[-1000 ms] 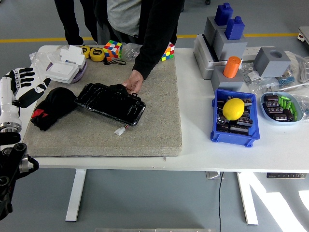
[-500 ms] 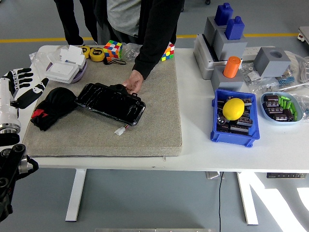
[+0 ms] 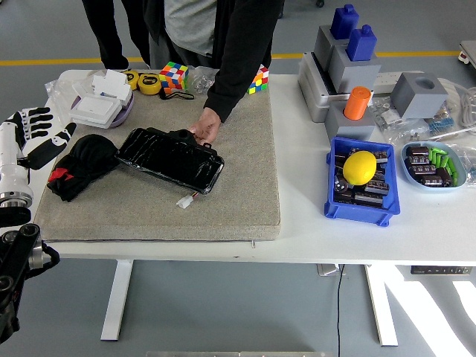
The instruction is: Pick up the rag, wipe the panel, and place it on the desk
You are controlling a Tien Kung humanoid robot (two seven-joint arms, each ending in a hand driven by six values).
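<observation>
A black rag [image 3: 80, 165] with a red tag lies crumpled on the left part of the grey mat [image 3: 223, 193]. Right of it, touching it, lies the glossy black panel [image 3: 172, 159], slanted, with a small white connector at its near end. A person's hand [image 3: 206, 128] rests on the panel's far edge. My left hand [image 3: 41, 135] hovers open at the mat's left edge, fingers spread, just left of the rag and apart from it. No right arm shows in the picture.
Behind the mat are a white box [image 3: 103, 104], tape rolls [image 3: 151, 83] and colour cubes [image 3: 175, 76]. To the right stand a blue bin [image 3: 360, 186] with a yellow ball, grey blocks [image 3: 349, 59] with an orange cylinder, and a dish of parts [image 3: 433, 165].
My left hand has drifted slightly left and toward me, staying open. The rag, the panel and the person's hand have not moved.
</observation>
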